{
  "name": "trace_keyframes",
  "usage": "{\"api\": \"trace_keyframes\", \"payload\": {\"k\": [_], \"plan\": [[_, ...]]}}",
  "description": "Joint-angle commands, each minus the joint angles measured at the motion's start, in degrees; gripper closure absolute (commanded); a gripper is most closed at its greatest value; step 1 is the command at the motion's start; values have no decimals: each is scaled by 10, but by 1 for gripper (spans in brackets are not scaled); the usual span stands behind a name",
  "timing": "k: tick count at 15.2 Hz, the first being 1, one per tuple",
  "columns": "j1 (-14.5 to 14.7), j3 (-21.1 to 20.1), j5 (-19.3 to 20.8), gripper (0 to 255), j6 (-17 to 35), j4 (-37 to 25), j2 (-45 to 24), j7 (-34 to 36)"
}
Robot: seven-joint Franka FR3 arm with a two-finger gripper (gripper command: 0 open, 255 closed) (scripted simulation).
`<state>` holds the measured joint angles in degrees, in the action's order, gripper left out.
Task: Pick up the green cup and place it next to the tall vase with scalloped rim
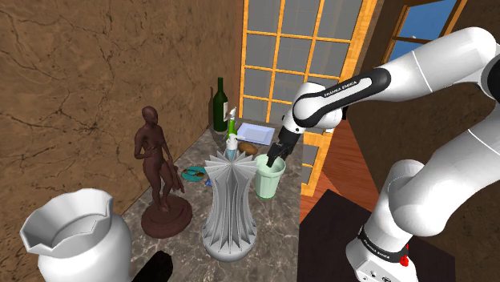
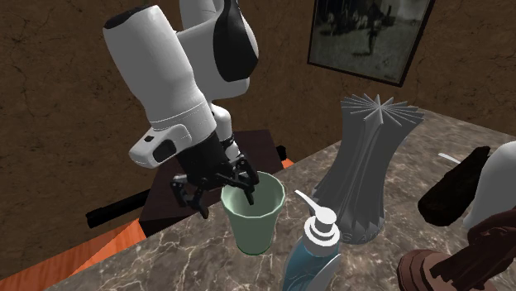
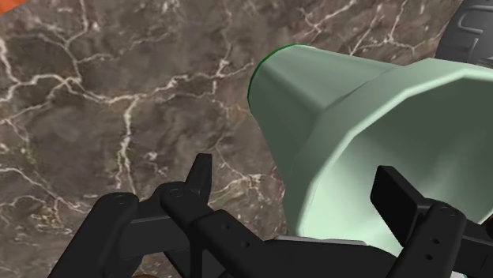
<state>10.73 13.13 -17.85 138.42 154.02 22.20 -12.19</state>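
The pale green cup [image 1: 267, 180] [image 2: 252, 223] [image 3: 355, 103] stands upright on the marble counter [image 3: 118, 95] near its edge. My black gripper [image 1: 276, 160] [image 2: 225, 192] [image 3: 296, 178] is open and straddles the cup's rim. One finger [image 3: 395, 197] is inside the cup, the other [image 3: 201, 170] outside, apart from the wall. A tall grey fluted vase [image 1: 231, 204] [image 2: 368, 174] with a star-shaped rim stands just beside the cup. A white vase [image 1: 72, 236] with a wavy rim sits at the shoulder view's lower left.
A brown statue [image 1: 160, 172] stands beside the grey vase. A blue soap dispenser [image 2: 314, 248], a dark green bottle [image 1: 219, 104], a teal dish [image 1: 192, 172] and a white tray [image 1: 256, 130] crowd the counter. The counter edge [image 2: 165, 223] runs close to the cup.
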Motion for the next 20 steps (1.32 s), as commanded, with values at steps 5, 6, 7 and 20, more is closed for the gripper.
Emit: {"api": "trace_keyframes", "payload": {"k": [5, 6, 7, 20], "plan": [[0, 0, 0, 255, 0, 0, 0, 0], [0, 0, 0, 255, 0, 0, 0, 0], [0, 0, 0, 255, 0, 0, 0, 0], [-16, -13, 31, 255, -86, -41, 49, 39]]}}
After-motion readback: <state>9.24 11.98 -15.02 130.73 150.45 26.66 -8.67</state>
